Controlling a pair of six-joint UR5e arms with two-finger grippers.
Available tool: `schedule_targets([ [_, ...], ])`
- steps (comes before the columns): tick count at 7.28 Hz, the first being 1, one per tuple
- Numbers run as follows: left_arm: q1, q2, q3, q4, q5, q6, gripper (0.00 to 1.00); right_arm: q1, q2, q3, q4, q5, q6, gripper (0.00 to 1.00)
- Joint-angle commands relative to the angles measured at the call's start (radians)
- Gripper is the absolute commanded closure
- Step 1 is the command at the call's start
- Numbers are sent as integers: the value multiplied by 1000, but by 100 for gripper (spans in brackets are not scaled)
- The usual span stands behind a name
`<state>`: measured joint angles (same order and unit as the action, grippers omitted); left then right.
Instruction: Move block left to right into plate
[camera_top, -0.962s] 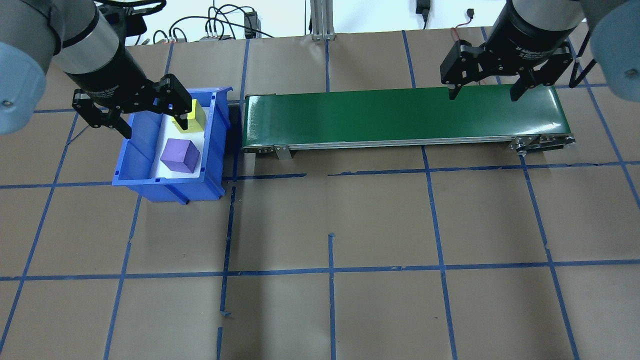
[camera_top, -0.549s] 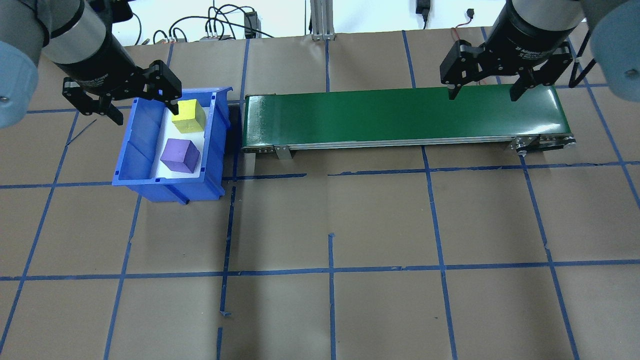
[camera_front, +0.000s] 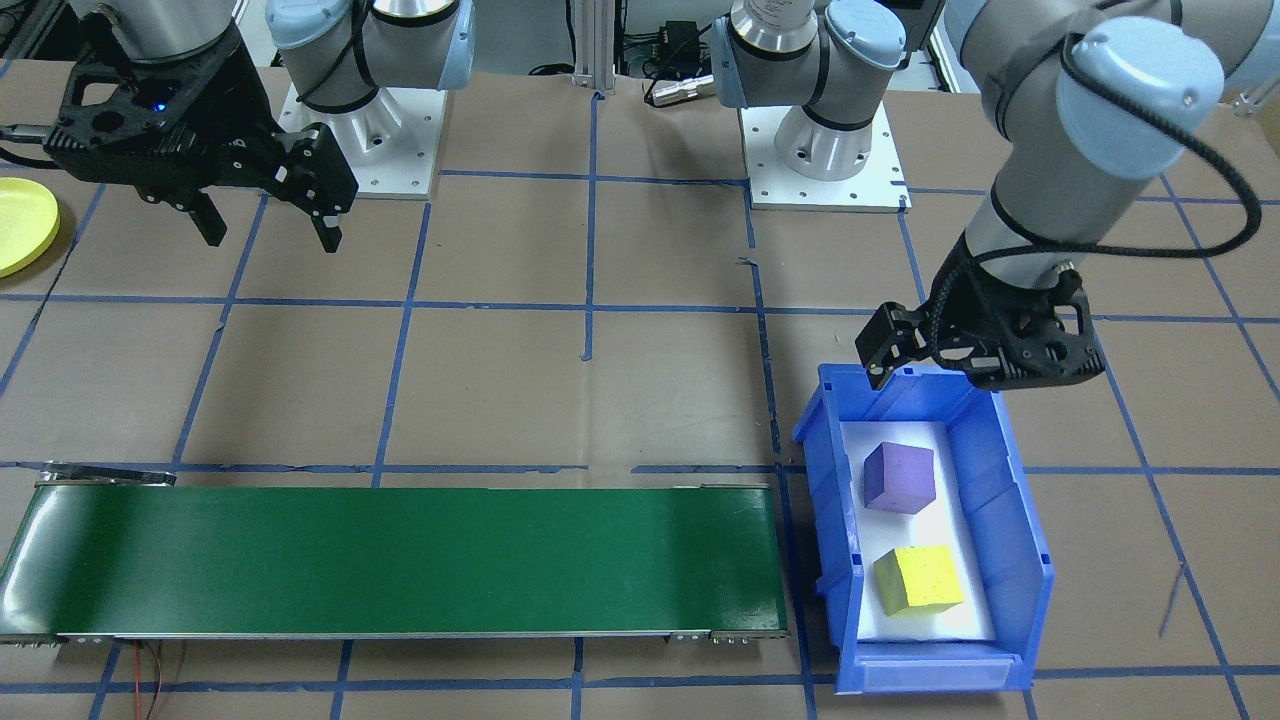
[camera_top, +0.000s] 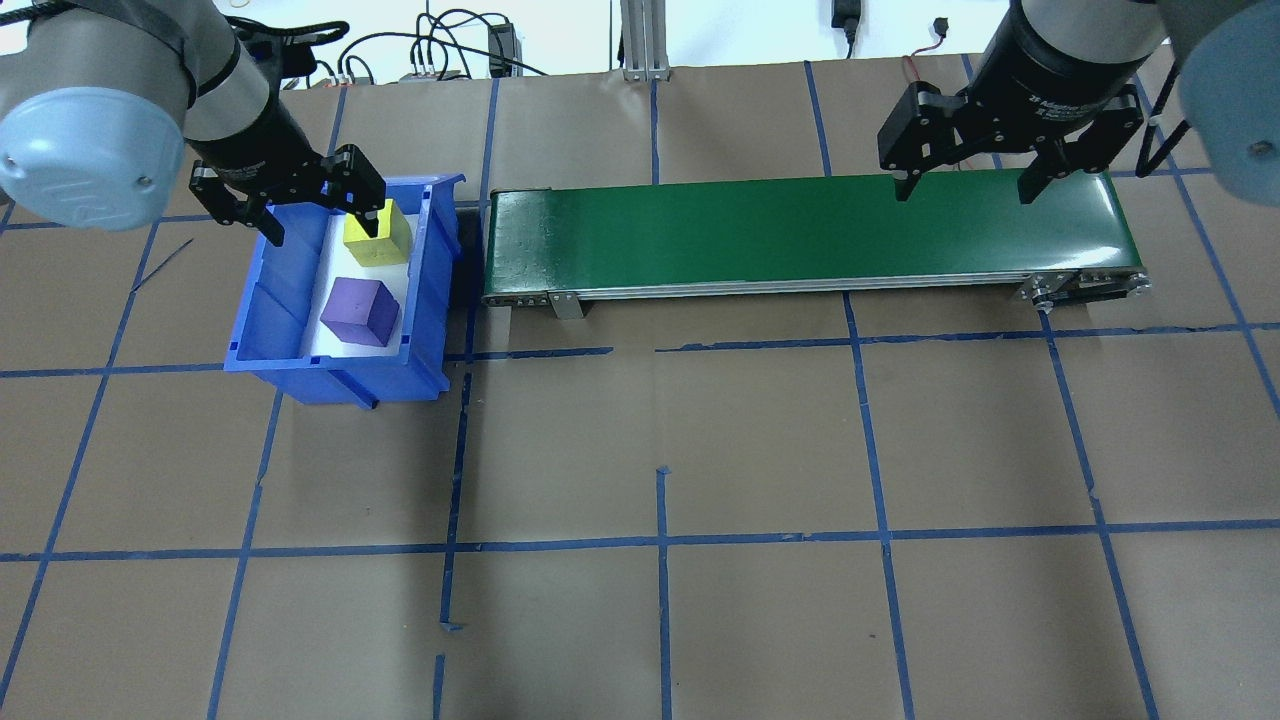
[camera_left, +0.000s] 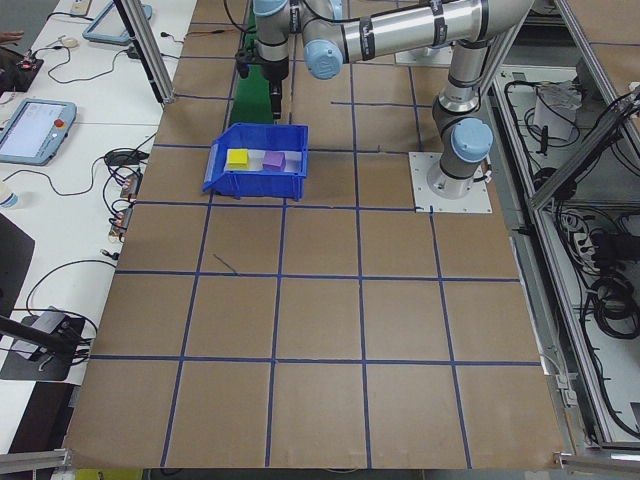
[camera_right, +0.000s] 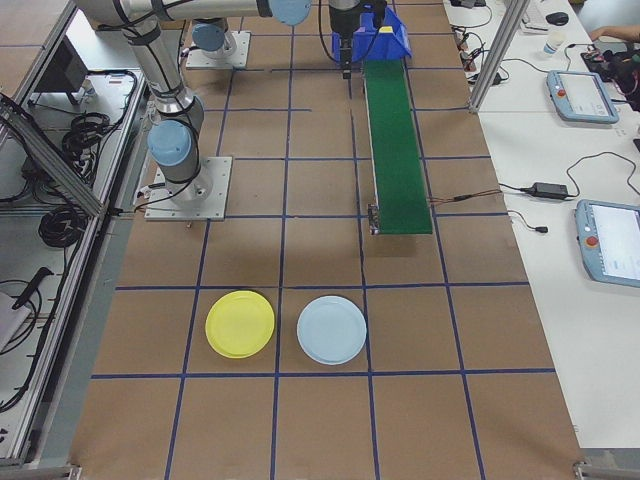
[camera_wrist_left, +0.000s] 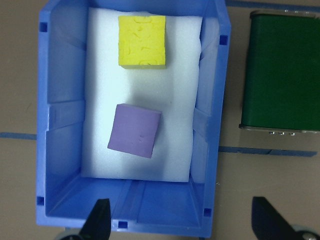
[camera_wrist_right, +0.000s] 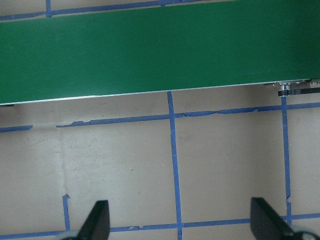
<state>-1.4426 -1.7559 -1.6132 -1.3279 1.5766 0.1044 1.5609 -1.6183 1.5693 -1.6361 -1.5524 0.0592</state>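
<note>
Nearest the robot's base, on its right side, the yellow plate (camera_right: 240, 324) lies flat on the brown paper table (camera_top: 760, 440), just beside a pale blue plate (camera_right: 332, 330) and well apart from everything else; only its edge shows in the front-facing view. Farther out, the left gripper (camera_top: 305, 214) hangs over the near end of the blue bin (camera_top: 435, 260), its two fingers spread wide and holding nothing, one finger on each side of the bin's wall line in the overhead view. Inside the bin, on a white foam liner (camera_wrist_left: 180, 95), sit two blocks: the purple block (camera_wrist_left: 134, 130) near the middle, turned slightly askew, and the yellow block (camera_wrist_left: 142, 41) beyond it toward the far end, square to the walls. The blocks are apart from each other and neither touches the gripper. The left wrist view looks straight down on both, with the fingertips (camera_wrist_left: 99, 219) at the bottom edge, wide of the bin's end wall. Just beside the bin, along the far part of the table, runs the green conveyor belt (camera_top: 800, 235), bare on top. The right gripper (camera_top: 968, 172) hangs above the bare table on the robot's side of the belt, its fingers also spread wide and empty; its wrist view shows the belt and the blue tape lines (camera_wrist_right: 172, 150) on the table below.
</note>
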Motion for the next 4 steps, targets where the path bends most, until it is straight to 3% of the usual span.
schedule_targets([
  [1, 77, -75, -2, 26, -4, 197, 0, 1, 0, 0, 1, 0, -1, 0],
  [4, 83, -152, -2, 62, -15, 202, 0, -1, 0, 0, 1, 0, -1, 0],
])
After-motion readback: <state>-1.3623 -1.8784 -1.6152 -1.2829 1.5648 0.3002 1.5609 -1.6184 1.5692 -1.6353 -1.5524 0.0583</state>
